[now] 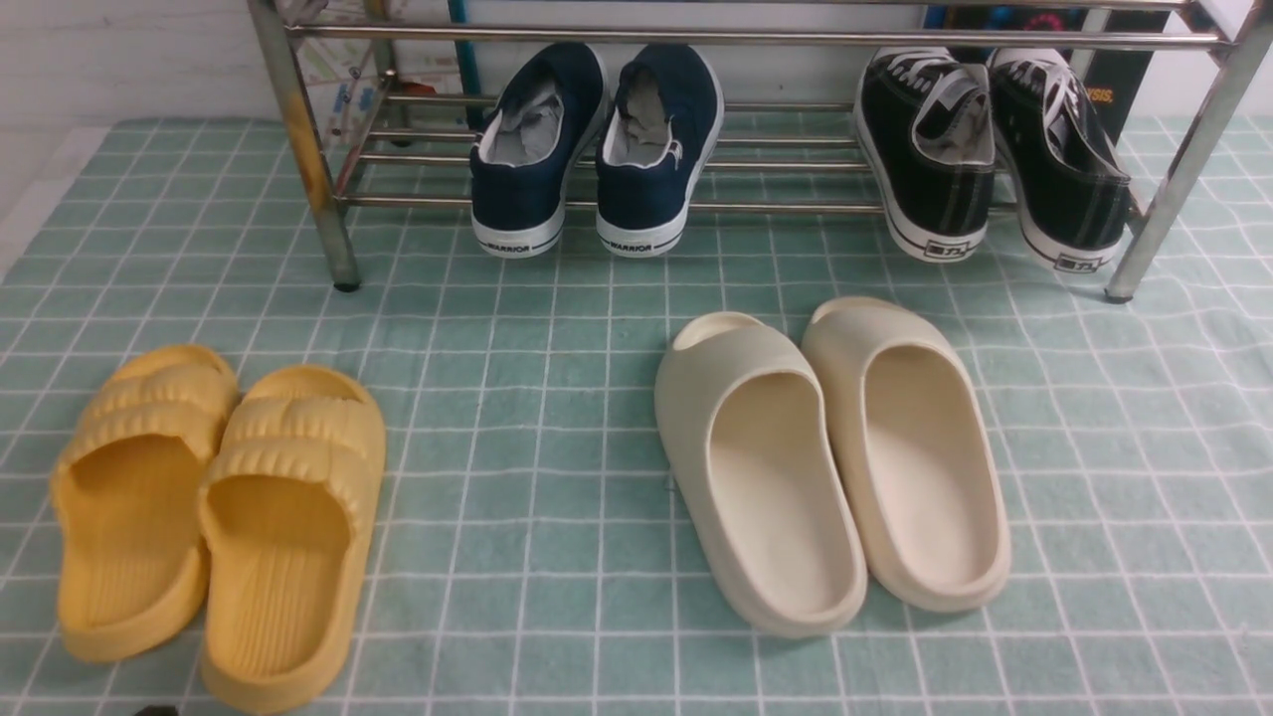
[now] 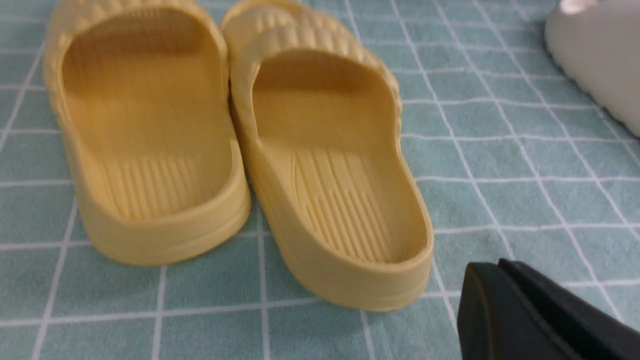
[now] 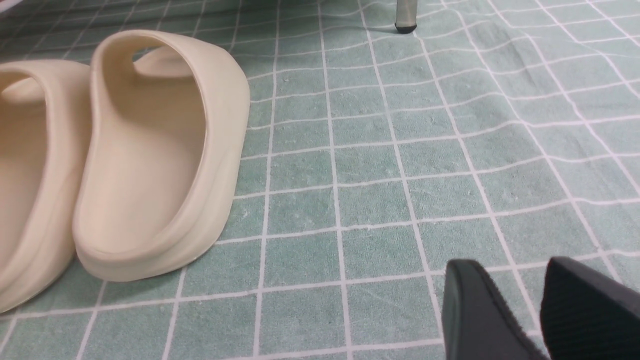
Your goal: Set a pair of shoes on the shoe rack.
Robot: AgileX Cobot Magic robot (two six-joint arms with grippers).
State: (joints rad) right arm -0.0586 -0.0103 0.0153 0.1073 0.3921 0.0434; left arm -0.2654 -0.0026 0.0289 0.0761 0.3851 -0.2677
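The pair of shoes (image 1: pixel 597 149) sits on the shoe rack (image 1: pixel 308 189), well apart from both grippers; left gripper (image 2: pixel 505 280) closed, right gripper (image 3: pixel 520 300) parted.

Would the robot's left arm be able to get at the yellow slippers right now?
Probably yes. The left gripper, jaws shut and empty, sits just behind the yellow slippers' heels, with only bare green cloth between them. It would need to open first.

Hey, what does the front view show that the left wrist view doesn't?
Only the front view shows the shoe rack, the navy shoes and the black sneakers on its lower bars, and both cream slides whole. Only the left wrist view shows the left tool, its jaws together, holding nothing. Both show the yellow slides and the green checked cloth.
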